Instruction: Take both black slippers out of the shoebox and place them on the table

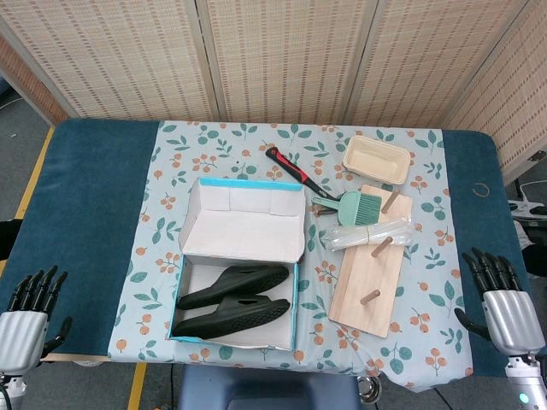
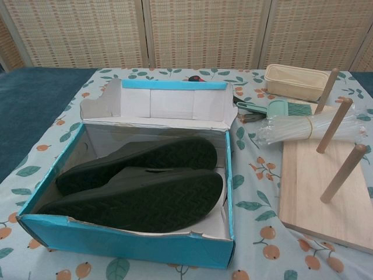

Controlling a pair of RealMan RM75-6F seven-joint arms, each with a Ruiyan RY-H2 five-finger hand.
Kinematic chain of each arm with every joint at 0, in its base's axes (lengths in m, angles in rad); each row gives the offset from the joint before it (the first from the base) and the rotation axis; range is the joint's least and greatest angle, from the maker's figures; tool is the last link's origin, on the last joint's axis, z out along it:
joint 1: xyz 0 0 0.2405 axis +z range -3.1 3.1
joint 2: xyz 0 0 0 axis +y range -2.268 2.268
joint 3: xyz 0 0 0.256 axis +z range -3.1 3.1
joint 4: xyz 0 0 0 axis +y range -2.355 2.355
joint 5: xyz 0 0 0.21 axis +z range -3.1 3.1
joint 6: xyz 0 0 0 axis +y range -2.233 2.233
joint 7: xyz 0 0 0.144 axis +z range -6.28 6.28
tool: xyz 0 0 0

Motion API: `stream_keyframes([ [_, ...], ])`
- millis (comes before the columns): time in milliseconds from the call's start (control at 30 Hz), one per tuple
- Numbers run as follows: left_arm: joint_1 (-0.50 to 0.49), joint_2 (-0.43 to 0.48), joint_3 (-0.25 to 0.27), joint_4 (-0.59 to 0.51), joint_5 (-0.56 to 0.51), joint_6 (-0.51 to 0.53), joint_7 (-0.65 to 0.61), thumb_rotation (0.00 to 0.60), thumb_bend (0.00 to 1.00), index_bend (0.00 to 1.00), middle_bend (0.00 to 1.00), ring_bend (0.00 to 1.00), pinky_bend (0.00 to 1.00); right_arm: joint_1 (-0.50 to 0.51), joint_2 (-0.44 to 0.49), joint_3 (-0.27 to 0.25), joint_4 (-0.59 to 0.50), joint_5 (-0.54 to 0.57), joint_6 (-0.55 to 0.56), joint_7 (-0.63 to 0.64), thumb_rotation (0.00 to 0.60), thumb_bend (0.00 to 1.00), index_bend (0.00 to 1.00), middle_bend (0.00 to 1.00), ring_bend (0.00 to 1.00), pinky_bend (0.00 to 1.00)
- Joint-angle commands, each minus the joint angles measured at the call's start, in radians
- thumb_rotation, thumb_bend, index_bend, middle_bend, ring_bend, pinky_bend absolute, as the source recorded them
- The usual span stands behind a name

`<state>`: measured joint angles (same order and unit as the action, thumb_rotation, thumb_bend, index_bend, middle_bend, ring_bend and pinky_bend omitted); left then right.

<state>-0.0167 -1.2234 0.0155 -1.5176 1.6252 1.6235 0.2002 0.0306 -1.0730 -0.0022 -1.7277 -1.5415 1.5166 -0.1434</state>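
Both slippers (image 1: 231,299) sit snug in the shoebox (image 1: 295,295) at lower center, so either empty, spread hand (image 1: 30,295) (image 1: 500,286) could honestly just drag the box along.

We see bare counter (image 1: 94,213) ahead of our left hand (image 1: 30,312); the open shoebox (image 1: 295,307) stands inward of it. Ahead of our right hand (image 1: 504,303), the pegged wooden board (image 1: 363,273) blocks the inward path.

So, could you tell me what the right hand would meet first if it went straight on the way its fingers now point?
Probably nothing on the table. The right hand sits open at the near right corner, fingers pointing toward the far edge along the bare blue cloth. The wooden peg board lies well to its left. Depth is uncertain.
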Motion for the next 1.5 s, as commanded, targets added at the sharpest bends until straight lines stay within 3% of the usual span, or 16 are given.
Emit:
stream_keyframes([
  [33, -0.002, -0.002, 0.001, 0.001, 0.002, -0.006, 0.000, 0.600, 0.40, 0.00, 0.00, 0.00, 0.10, 0.001, 0.001, 0.002, 0.001, 0.002, -0.005, 0.000, 0.600, 0.15, 0.00, 0.00, 0.00, 0.00],
  [433, -0.038, -0.022, 0.029, -0.026, 0.051, -0.071, -0.018, 0.600, 0.40, 0.00, 0.00, 0.00, 0.12, -0.010, 0.015, 0.011, 0.003, 0.003, 0.014, 0.040, 0.600, 0.15, 0.00, 0.00, 0.00, 0.00],
  [567, -0.160, 0.011, 0.028, -0.214, 0.098, -0.243, 0.000, 0.600, 0.40, 0.00, 0.00, 0.00, 0.14, -0.002, 0.017, 0.015, 0.006, 0.017, -0.010, 0.051, 0.600, 0.15, 0.00, 0.00, 0.00, 0.00],
  [733, -0.268, 0.017, -0.027, -0.362, -0.034, -0.437, 0.005, 0.600, 0.40, 0.00, 0.00, 0.00, 0.16, 0.001, 0.026, 0.014, 0.007, 0.013, -0.021, 0.072, 0.600, 0.15, 0.00, 0.00, 0.00, 0.00],
  [933, -0.372, -0.043, -0.085, -0.429, -0.199, -0.589, 0.112, 0.600, 0.38, 0.00, 0.00, 0.00, 0.20, -0.002, 0.032, 0.016, 0.009, 0.015, -0.019, 0.087, 0.600, 0.15, 0.00, 0.00, 0.00, 0.00],
  [1100, -0.427, -0.125, -0.109, -0.419, -0.305, -0.619, 0.263, 0.600, 0.37, 0.00, 0.03, 0.01, 0.21, -0.003, 0.037, 0.013, 0.008, 0.011, -0.024, 0.096, 0.600, 0.15, 0.00, 0.00, 0.00, 0.00],
  [1267, -0.475, -0.177, -0.136, -0.393, -0.441, -0.645, 0.317, 0.600, 0.37, 0.00, 0.04, 0.02, 0.22, -0.005, 0.043, 0.013, 0.009, 0.008, -0.020, 0.106, 0.600, 0.15, 0.00, 0.00, 0.00, 0.00],
  [1500, -0.503, -0.188, -0.127, -0.387, -0.514, -0.627, 0.357, 0.600, 0.36, 0.04, 0.23, 0.19, 0.31, -0.008, 0.049, 0.013, 0.009, 0.007, -0.020, 0.118, 0.600, 0.15, 0.00, 0.00, 0.00, 0.00],
])
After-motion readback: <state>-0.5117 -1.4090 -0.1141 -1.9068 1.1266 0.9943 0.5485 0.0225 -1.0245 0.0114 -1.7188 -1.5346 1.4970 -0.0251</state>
